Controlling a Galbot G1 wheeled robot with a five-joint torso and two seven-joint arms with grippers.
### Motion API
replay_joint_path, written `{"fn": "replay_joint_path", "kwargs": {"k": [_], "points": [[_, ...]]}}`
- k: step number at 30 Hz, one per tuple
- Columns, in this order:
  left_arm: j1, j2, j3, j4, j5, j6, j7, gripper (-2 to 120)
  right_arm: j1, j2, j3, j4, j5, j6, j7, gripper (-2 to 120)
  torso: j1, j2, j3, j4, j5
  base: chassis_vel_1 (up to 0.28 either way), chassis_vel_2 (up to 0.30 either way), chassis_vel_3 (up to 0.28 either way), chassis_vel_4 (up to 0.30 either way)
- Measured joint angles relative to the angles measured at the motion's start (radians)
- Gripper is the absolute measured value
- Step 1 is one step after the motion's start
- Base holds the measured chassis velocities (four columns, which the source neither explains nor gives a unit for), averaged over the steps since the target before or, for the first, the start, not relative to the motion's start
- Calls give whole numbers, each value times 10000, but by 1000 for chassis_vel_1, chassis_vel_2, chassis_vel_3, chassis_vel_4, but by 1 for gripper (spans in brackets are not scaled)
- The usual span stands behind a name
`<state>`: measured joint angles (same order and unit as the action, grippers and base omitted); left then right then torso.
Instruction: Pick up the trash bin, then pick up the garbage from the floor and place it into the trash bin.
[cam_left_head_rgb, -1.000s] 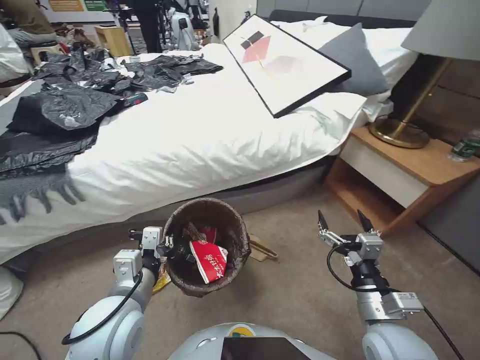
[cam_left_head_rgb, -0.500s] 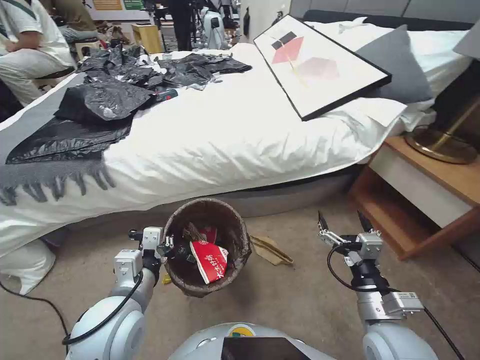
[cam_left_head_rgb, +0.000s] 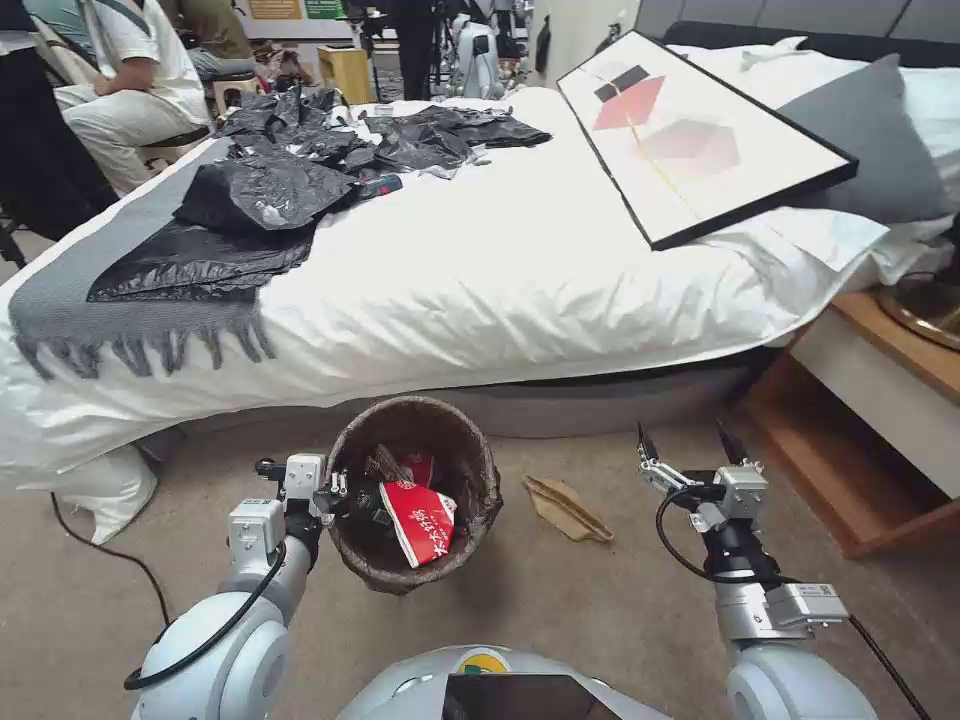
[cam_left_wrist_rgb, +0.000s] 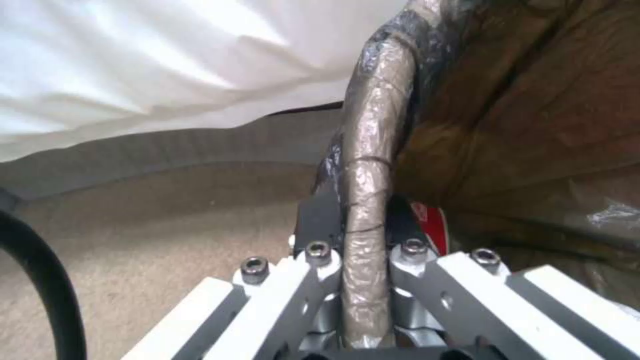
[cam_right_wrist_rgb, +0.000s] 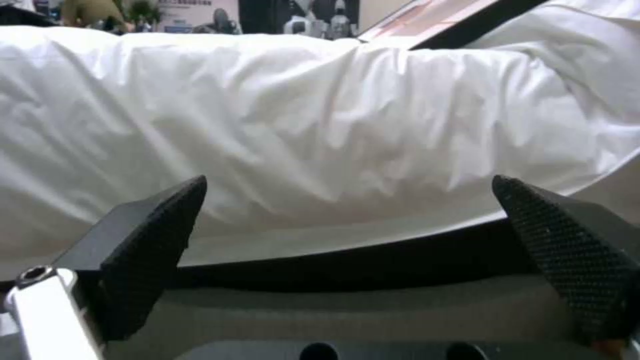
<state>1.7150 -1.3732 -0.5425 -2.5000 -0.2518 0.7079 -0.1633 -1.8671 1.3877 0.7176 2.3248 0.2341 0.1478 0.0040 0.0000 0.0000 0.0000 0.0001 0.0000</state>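
Your left end effector pinches the trash bin by its stiff rim. Your right end effector is spread wide. Grab the light, bendy cardboard on the floor by an edge.

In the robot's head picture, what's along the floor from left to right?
Left gripper clamped on the rim → trash bin with a red-white carton inside → tan cardboard on the carpet → open right gripper → wooden nightstand.
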Motion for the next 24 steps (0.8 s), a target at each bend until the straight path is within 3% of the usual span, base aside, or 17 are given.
{"fn": "replay_joint_path", "kwargs": {"k": [11,18,24], "points": [[-19,3,-9,0,15,-58,-11,2,-19,-187,241,-17,376,-267,-161,100,0,0,0,-3,0,0,0,0,0],[-29,13,-10,0,18,-62,-13,2,1,-661,385,-145,1089,-1056,-422,100,0,0,0,-1,0,0,0,0,0],[-15,-5,-11,0,18,-63,-16,2,353,-1494,168,-478,1609,-2154,-538,100,0,0,0,-1,1,0,0,0,0]]}}
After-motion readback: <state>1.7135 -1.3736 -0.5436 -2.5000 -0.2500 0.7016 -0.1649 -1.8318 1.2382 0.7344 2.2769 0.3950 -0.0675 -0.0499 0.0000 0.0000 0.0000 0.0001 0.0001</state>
